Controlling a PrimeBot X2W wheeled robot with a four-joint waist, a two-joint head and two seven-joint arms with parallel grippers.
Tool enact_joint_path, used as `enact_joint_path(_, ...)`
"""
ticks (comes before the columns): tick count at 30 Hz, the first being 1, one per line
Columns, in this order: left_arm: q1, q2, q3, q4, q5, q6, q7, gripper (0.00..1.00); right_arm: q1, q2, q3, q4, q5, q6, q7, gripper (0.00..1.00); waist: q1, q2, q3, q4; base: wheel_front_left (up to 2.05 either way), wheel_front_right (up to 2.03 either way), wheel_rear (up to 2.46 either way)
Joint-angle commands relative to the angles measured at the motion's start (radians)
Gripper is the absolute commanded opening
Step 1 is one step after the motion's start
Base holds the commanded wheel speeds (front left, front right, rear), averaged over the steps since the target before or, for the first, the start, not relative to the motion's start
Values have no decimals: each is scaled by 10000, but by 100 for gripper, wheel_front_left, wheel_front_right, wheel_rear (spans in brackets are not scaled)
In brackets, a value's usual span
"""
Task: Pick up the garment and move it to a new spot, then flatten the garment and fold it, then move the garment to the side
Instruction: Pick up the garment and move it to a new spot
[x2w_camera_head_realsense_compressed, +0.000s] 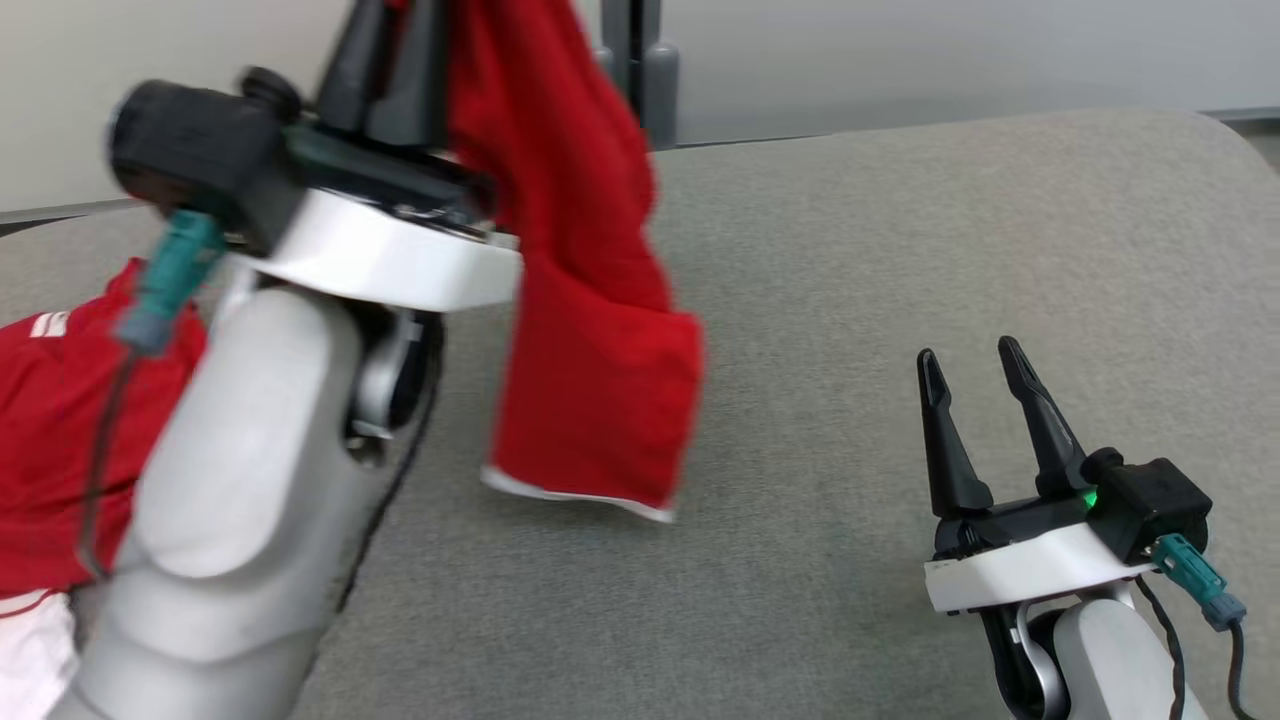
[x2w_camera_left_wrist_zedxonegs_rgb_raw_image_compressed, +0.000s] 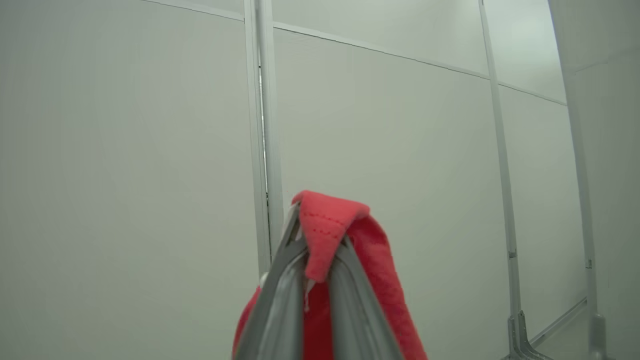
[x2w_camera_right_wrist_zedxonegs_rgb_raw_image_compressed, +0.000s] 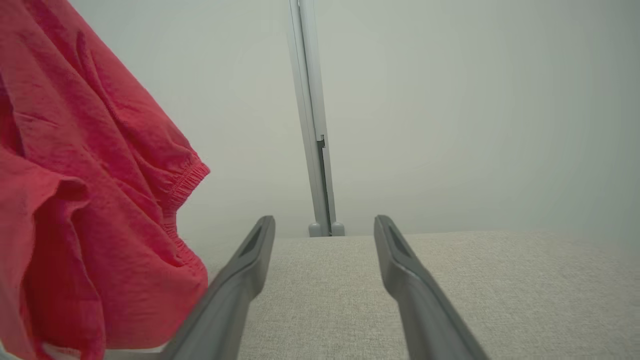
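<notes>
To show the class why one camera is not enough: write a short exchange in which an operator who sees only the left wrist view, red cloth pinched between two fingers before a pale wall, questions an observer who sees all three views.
Operator: My left gripper is shut on the garment. Does the cloth below hang free?
Observer: It hangs down from the raised gripper. Its white-edged hem is low over the grey padded surface; I cannot tell whether it touches.
Operator: Where is the right gripper?
Observer: The right gripper is low at the right, open and empty, apart from the cloth.
</notes>
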Motion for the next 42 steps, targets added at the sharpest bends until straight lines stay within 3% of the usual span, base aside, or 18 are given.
enact_joint_path(1,-210,-200,-222,176,203,80,-81,0,6,-31,-25,-58,96,1,-14,100,0,0,116,-329,0,0,0)
enact_joint_path(8,187,-1199,-1913,1817,670,95,-357,0,-170,-28,20,-255,287,1,-14,100,0,0,491,-1152,0,0,0)
enact_joint_path(15,656,-1425,-4084,2932,-53,-185,-565,0,-261,-29,-90,-302,452,1,-14,100,0,0,931,-1784,0,0,0)
enact_joint_path(16,723,-1409,-4795,3097,-429,-211,-590,40,-240,-29,-192,-253,483,1,-14,100,0,0,976,-1888,0,0,0)
enact_joint_path(17,763,-1407,-5167,3171,-635,-313,-586,93,-239,-24,-274,-237,486,1,-14,100,0,0,992,-1922,0,0,0)
enact_joint_path(18,835,-1416,-5572,3206,-905,-512,-589,100,-237,-21,-361,-221,509,1,-14,100,0,0,990,-1944,0,0,0)
enact_joint_path(19,876,-1426,-5907,3190,-1206,-728,-600,100,-227,-24,-447,-210,515,1,-14,100,0,0,977,-1955,0,0,0)
enact_joint_path(22,697,-1395,-6303,3289,-1438,-823,-631,100,-203,-23,-622,-197,520,1,-13,100,0,0,947,-1936,0,0,0)
enact_joint_path(27,463,-1433,-6393,3316,-1867,-590,-667,100,-161,-29,-1172,-205,382,1,-13,100,0,0,757,-1637,0,0,0)
enact_joint_path(35,342,-1419,-5178,2176,-1658,-435,-658,100,-179,-27,-1675,-356,83,1,-14,100,0,0,435,-683,0,0,0)
enact_joint_path(42,903,-1226,-3411,1933,-545,-482,-658,100,-4,-25,-1402,-606,-255,1,-14,100,0,0,109,172,0,0,0)
